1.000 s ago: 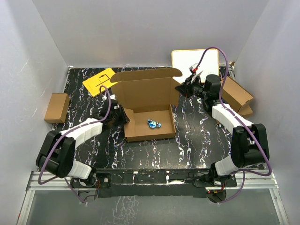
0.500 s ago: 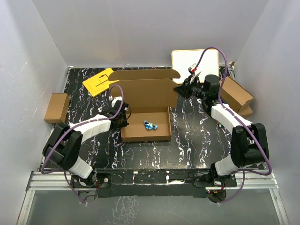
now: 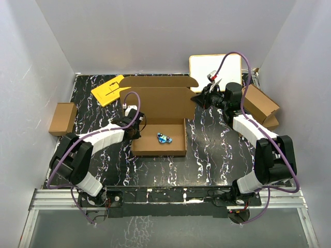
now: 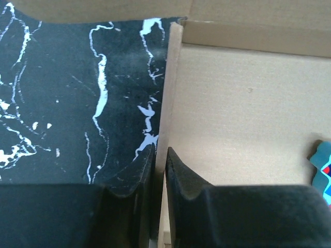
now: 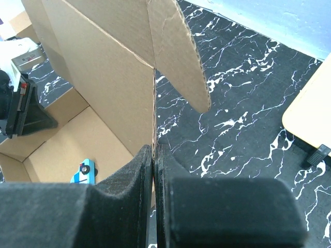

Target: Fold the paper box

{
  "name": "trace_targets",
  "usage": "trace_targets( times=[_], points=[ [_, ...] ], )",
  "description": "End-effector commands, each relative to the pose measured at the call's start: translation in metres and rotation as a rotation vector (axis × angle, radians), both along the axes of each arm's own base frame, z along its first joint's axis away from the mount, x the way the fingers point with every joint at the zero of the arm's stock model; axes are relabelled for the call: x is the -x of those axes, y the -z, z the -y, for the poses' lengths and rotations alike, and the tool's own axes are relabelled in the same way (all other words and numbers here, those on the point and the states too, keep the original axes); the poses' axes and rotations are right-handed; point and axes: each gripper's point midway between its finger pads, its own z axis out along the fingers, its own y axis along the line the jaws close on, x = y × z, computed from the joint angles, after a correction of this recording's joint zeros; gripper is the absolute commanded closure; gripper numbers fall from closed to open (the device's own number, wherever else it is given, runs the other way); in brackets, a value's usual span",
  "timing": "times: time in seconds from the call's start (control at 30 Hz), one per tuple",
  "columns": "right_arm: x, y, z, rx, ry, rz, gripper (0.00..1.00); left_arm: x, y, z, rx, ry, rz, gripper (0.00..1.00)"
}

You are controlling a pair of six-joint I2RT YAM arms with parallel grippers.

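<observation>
Top external view first: the black, white-veined surface (image 3: 217, 150) fills the cell, and the paper box (image 3: 155, 144) sits at its middle between the two arms, tray flat on the surface, low walls up, tall lid panel standing at the far side; it looks a light thing, plain corrugated board, stiff across each panel but ready to bend at the scored creases, easily crushed at an edge if squeezed hard, and likely to slide if pushed from one side only; I'd judge the best holds to be the thin wall and flap edges close to a crease, one on each side, which is about where it is held; the left end effector (image 4: 160, 155) is closed onto the tray's left wall, one finger outside and one inside; the right end effector (image 5: 154, 151) is pinched shut on the right edge of the standing lid, just under its ear flap; as for writing, the box shows none, nor does the white board (image 3: 207, 64) at the far right; the yellow card (image 3: 109, 90) carries black lines too small to read; the small blue item (image 3: 164, 137) in the tray has coloured print, nothing legible.
</observation>
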Motion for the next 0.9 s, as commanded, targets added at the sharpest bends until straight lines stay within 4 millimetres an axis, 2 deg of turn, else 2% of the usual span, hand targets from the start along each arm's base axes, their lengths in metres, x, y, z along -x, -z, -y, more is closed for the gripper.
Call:
trace_targets(
  times=[0.0,0.27,0.6,0.87],
  points=[
    [-0.001,0.006,0.0,-0.005,-0.001,0.001,0.92,0.001,-0.011,-0.019,-0.093,-0.025,0.0,0.85],
    [-0.001,0.006,0.001,-0.005,0.0,0.001,0.92,0.003,-0.015,-0.018,-0.083,-0.013,-0.002,0.75],
    [-0.001,0.005,0.0,-0.007,-0.002,0.002,0.92,0.003,-0.032,-0.015,-0.046,-0.003,0.027,0.6],
    [-0.001,0.006,-0.001,-0.008,-0.005,-0.002,0.92,0.007,-0.032,-0.013,-0.036,0.019,0.025,0.57]
  ],
)
